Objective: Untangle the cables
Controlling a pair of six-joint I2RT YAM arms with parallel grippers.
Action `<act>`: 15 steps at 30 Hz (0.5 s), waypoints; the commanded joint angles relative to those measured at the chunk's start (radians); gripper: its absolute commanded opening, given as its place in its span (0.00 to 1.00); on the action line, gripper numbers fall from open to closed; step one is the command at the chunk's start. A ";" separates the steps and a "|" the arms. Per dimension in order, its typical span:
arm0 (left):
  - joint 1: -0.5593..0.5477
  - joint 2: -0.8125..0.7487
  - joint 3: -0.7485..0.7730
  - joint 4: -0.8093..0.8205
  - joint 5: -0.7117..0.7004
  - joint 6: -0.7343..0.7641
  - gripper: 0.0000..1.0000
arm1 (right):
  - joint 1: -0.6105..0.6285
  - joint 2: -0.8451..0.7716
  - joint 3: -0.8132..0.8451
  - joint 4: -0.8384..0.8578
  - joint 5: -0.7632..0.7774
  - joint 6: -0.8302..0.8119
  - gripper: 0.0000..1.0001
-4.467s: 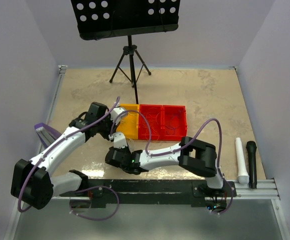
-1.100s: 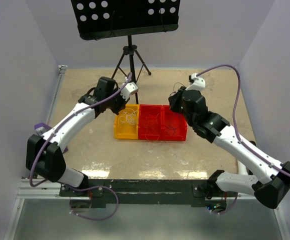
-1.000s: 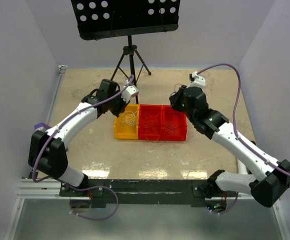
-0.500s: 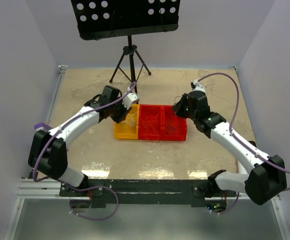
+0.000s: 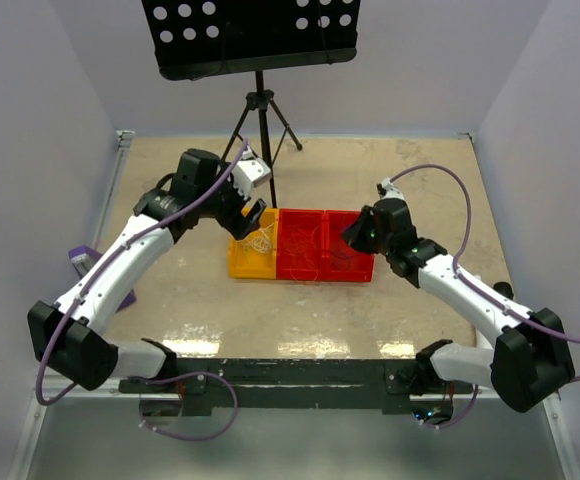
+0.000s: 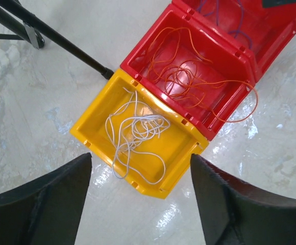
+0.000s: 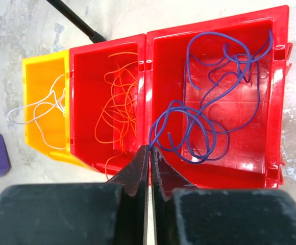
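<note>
Right gripper (image 7: 149,150): jaws closed, apparently pinching an end of the purple cable (image 7: 204,107) at the near-left corner of the right red bin (image 7: 275,102). The cable lies in loose loops across that bin, with no single long axis; the pinched strand heads toward the far-right corner. Release low, then lift straight up, clear of the orange cable (image 7: 118,102). Left gripper (image 6: 140,168): wide open, empty, above the white cable (image 6: 138,127) in the yellow bin (image 6: 87,120).

Left gripper (image 5: 254,213) over yellow bin (image 5: 242,264); right gripper (image 5: 354,236) over red bins (image 5: 310,258).
</note>
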 commanded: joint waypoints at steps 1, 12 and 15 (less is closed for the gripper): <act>-0.004 -0.039 0.100 -0.072 0.041 -0.028 0.86 | -0.001 -0.014 -0.008 0.043 -0.026 0.004 0.09; -0.003 -0.056 0.220 -0.135 0.024 -0.019 0.92 | -0.001 -0.075 0.059 -0.072 0.010 -0.034 0.56; -0.003 -0.053 0.235 -0.138 0.010 -0.020 0.93 | -0.001 -0.105 0.107 -0.112 0.031 -0.049 0.57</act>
